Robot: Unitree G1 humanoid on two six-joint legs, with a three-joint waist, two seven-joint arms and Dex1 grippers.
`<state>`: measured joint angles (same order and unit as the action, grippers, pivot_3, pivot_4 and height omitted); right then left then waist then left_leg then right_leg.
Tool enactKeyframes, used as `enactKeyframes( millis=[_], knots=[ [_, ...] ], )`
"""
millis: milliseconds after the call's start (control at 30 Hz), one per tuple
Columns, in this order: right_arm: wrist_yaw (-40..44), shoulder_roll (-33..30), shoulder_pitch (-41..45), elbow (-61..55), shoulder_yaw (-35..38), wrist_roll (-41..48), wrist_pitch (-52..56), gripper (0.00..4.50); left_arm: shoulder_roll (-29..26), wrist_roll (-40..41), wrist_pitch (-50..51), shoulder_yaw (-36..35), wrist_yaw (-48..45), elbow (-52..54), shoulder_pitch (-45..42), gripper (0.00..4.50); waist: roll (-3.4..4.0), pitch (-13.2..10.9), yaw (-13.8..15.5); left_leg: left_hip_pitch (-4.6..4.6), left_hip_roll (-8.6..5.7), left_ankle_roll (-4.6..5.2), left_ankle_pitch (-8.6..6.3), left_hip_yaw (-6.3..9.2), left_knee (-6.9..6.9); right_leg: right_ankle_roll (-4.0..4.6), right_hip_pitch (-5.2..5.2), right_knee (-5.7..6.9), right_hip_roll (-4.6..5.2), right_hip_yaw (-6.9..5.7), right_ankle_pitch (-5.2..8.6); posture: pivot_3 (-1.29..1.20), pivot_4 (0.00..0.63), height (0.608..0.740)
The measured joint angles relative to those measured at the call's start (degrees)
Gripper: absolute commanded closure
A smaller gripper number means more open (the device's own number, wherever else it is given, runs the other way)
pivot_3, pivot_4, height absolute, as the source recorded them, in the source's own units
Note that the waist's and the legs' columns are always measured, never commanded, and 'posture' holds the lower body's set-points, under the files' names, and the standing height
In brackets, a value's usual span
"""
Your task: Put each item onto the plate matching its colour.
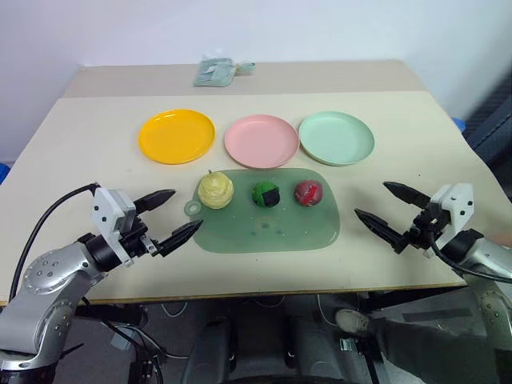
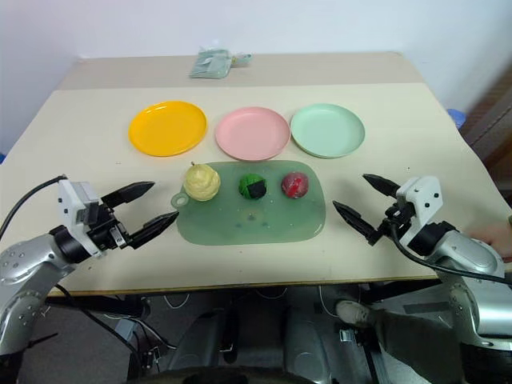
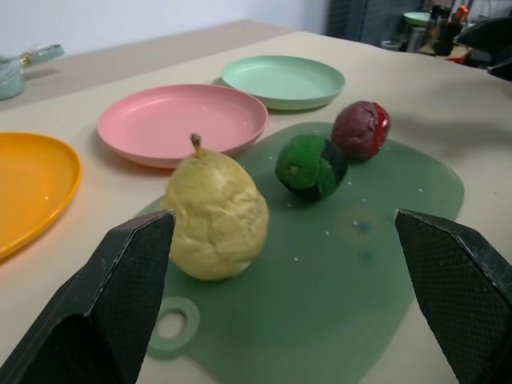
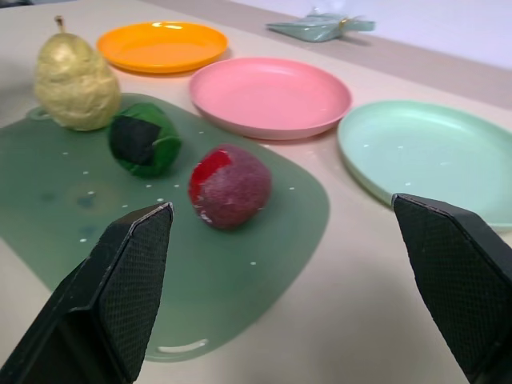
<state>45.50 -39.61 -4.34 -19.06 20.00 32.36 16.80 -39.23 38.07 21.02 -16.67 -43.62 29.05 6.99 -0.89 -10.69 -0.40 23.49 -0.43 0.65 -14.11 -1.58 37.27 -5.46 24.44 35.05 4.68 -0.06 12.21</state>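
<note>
Toys (image 1: 264,194) lie between left claw (image 1: 174,216) and right claw (image 1: 390,208).

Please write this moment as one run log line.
left gripper: open, empty | right gripper: open, empty | three toy foods: on green mat | plates: empty

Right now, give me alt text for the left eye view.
Three toy foods, pale yellow, green-and-black and dark red, sit on a green mat before orange-yellow, pink and mint green plates; both grippers open, empty.
</note>
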Motion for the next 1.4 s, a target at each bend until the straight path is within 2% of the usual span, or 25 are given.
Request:
enactKeyframes(
  millis=[467, 733, 1000, 1200, 1400],
  knots=[
    [4.7, -0.3, 1.6, -0.4, -0.2, 0.7, 0.9, 0.02, 0.0, -0.9, 1.9, -0.5, 3.2, 0.3, -0.6, 0.00, 0.00, 0.0, 0.0, 0.00, 0.00, 0.00, 0.00, 0.00, 0.00, 0.00, 0.00, -0.01, 0.01, 0.00, 0.00, 0.00, 0.150, 0.740],
    [10.4, -0.1, 10.5, -1.1, -5.2, 3.0, -0.5, 0.02, 1.4, 3.2, 11.7, 1.0, 9.9, 0.9, -6.8, 0.00, -0.01, 0.0, 0.0, 0.00, 0.00, 0.00, 0.00, 0.00, 0.02, -0.03, -0.01, 0.02, -0.02, 0.00, -0.02, 0.00, 0.150, 0.740],
    [13.8, -0.1, 16.0, -0.9, -8.8, 4.8, 0.1, 0.02, 7.7, 2.8, 19.6, 7.4, 20.6, 0.8, -15.8, 0.00, -0.04, 0.0, 1.1, 0.00, -0.02, 0.00, 0.00, 0.01, 0.14, -0.05, -0.06, 0.05, -0.03, 0.00, -0.03, 0.00, 0.150, 0.740],
    [13.4, 0.2, 16.5, -0.6, -10.0, 4.1, 0.0, 0.02, 13.8, -3.6, 22.5, 13.2, 29.2, -4.6, -22.5, 0.00, -0.08, 0.0, 1.2, 0.00, -0.05, 0.01, 0.01, 0.03, 0.20, -0.06, -0.11, 0.06, -0.04, -0.01, -0.04, 0.00, 0.150, 0.740],
    [12.1, 0.4, 15.8, -0.7, -10.1, 3.8, -0.1, 0.02, 18.5, -9.0, 22.5, 16.0, 32.9, -10.9, -27.1, 0.00, -0.08, 0.0, 1.2, 0.00, -0.04, 0.01, 0.01, 0.03, 0.20, -0.21, -0.11, 0.07, -0.05, -0.01, -0.13, 0.00, 0.150, 0.740]
  ],
)
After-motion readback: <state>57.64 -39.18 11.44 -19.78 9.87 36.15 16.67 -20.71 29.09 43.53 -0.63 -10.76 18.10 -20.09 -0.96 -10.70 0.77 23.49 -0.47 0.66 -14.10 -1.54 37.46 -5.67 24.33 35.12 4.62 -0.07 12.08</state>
